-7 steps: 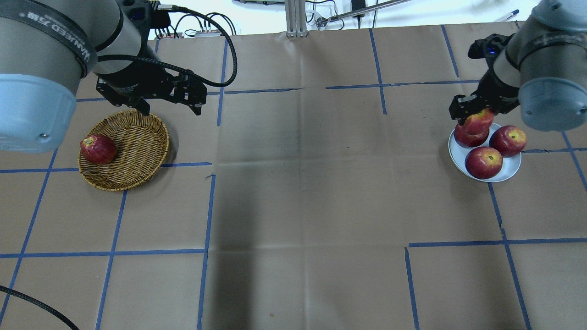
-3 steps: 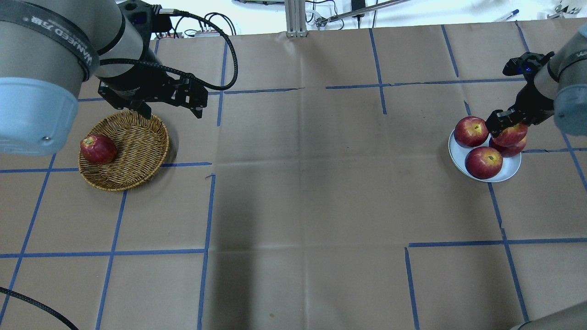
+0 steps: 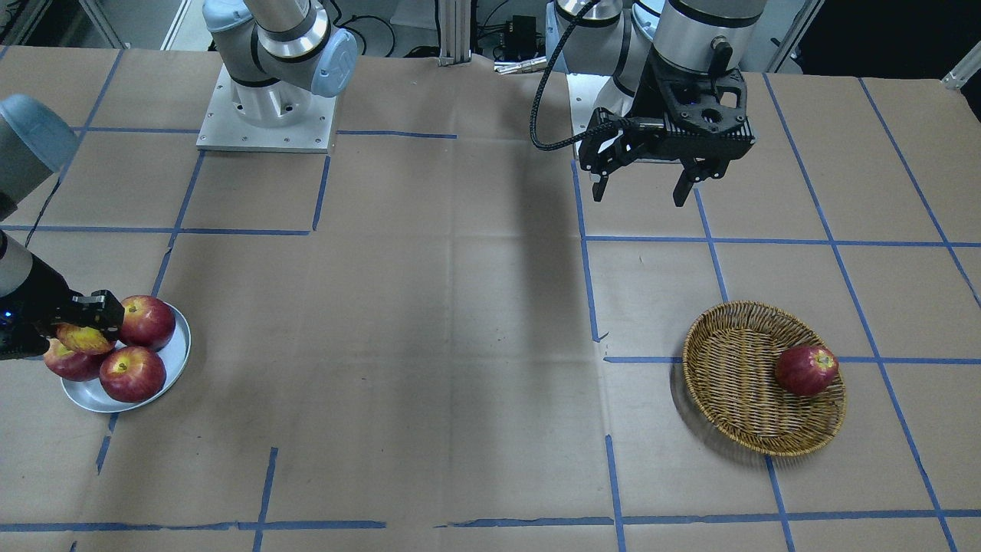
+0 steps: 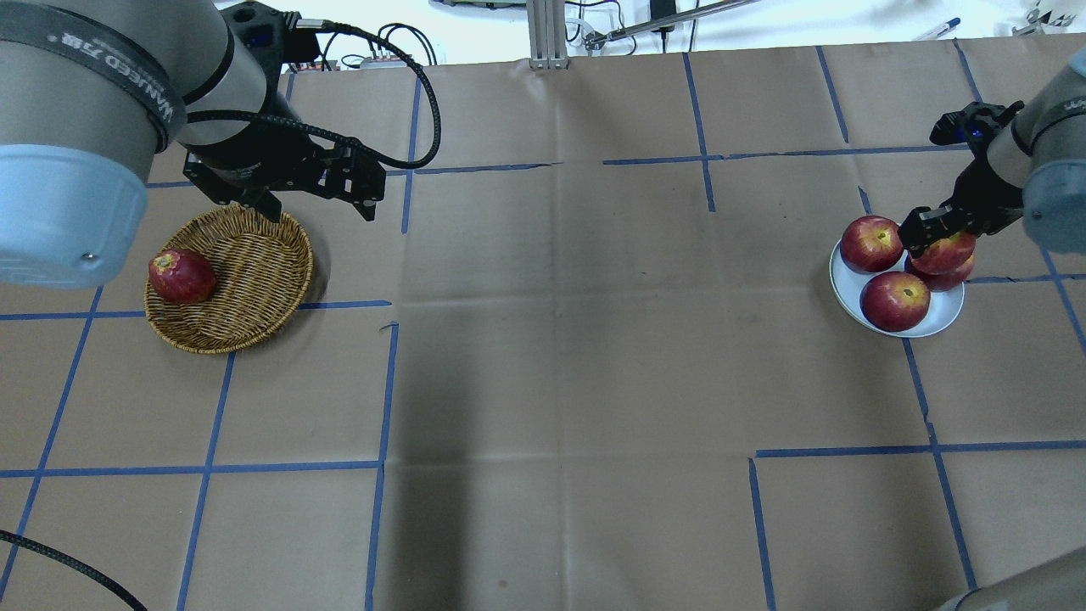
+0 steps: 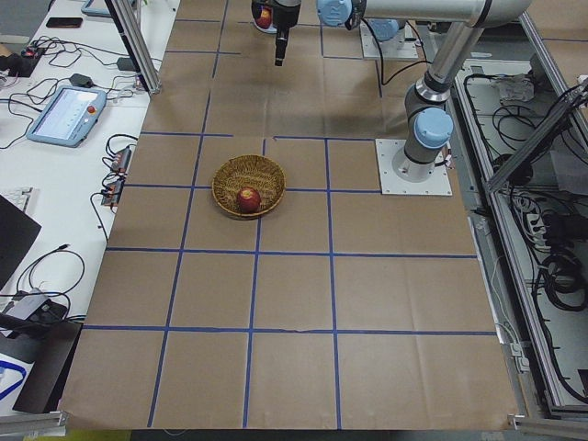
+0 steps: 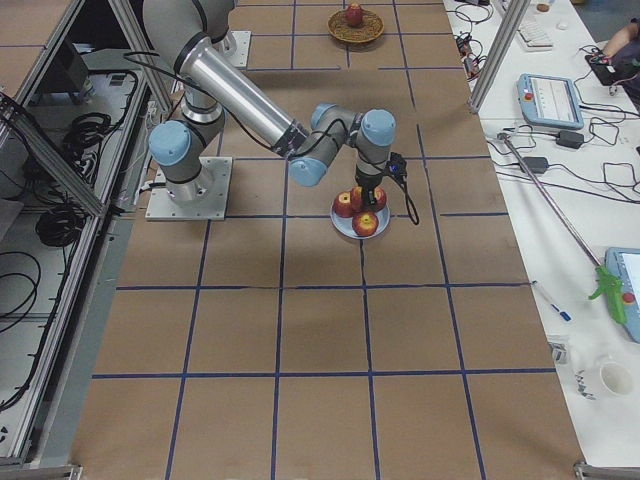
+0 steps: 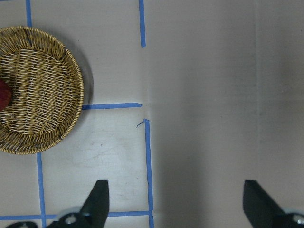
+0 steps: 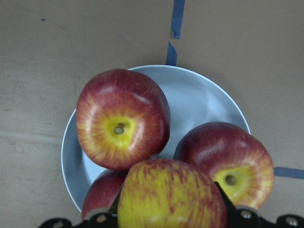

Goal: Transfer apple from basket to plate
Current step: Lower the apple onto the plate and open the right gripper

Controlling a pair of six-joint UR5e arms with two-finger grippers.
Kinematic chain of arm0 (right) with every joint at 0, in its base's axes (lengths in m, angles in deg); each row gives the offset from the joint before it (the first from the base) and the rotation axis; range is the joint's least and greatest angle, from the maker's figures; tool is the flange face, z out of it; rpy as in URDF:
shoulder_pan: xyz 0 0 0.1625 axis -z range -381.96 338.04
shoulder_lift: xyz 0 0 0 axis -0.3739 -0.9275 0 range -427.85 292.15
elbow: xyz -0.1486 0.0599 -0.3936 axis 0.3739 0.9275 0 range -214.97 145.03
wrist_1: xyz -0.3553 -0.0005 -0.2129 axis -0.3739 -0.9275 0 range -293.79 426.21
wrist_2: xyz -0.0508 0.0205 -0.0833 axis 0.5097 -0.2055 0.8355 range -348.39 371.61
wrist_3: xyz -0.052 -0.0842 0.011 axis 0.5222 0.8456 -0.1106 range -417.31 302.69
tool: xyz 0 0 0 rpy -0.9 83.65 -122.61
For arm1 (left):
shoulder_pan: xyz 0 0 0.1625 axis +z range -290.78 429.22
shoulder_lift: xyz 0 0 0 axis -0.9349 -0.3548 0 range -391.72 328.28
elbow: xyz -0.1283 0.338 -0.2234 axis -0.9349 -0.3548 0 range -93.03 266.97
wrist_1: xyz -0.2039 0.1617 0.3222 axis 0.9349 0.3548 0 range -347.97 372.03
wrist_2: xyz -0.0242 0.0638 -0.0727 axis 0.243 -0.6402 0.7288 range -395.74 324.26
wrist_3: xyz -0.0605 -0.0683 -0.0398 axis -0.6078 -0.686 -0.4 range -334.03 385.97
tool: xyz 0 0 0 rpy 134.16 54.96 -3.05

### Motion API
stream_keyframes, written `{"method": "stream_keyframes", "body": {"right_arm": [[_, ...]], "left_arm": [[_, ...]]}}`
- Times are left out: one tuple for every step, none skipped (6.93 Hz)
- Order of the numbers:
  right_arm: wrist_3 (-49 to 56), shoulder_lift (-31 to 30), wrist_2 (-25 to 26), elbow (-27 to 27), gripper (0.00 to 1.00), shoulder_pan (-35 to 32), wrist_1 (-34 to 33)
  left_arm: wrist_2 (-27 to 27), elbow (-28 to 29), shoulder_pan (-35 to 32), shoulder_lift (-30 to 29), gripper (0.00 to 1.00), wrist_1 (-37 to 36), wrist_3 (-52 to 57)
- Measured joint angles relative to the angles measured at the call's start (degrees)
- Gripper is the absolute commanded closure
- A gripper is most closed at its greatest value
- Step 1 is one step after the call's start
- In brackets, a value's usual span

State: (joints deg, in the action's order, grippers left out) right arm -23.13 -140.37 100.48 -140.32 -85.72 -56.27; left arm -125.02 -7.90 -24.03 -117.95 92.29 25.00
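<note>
My right gripper (image 4: 932, 231) is shut on the apple (image 4: 948, 252), light red streaked with yellow. It holds the apple over the right side of the silvery plate (image 4: 844, 284), just above a red apple (image 4: 943, 277) lying there; I cannot tell whether they touch. The wrist view shows the held apple (image 8: 171, 194) low over the plate (image 8: 199, 99). The wicker basket (image 4: 254, 255) sits at the left with one dark red apple (image 4: 181, 276) in it. My left gripper (image 4: 316, 206) is open and empty, above the table just beyond the basket's far rim.
Two more red apples (image 4: 871, 243) (image 4: 895, 300) lie on the plate, leaving little bare metal. Brown paper with blue tape lines covers the table. A cable loops from the left wrist (image 4: 424, 102).
My right gripper has carried the apple to the right, from above the plate's far-left apple to above its right-hand apple. The left gripper has barely moved.
</note>
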Motion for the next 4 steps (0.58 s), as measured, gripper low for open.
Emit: {"method": "stream_keyframes", "body": {"right_arm": [[-0.07,-0.08,-0.01,0.12,0.0,-0.03,0.07],[-0.21,-0.54,-0.01,0.37,0.0,-0.17,0.28],[-0.44,-1.69,-0.35,0.81,0.0,-0.52,0.81],[-0.99,-3.64,-1.09,1.6,0.0,-1.27,2.52]], "left_arm": [[0.0,0.17,0.0,0.23,0.0,0.2,0.0],[-0.1,-0.04,0.0,0.5,0.0,0.53,0.0],[-0.16,-0.48,0.0,0.62,0.0,0.69,0.0],[-0.16,-0.72,0.0,0.82,0.0,0.74,0.0]]}}
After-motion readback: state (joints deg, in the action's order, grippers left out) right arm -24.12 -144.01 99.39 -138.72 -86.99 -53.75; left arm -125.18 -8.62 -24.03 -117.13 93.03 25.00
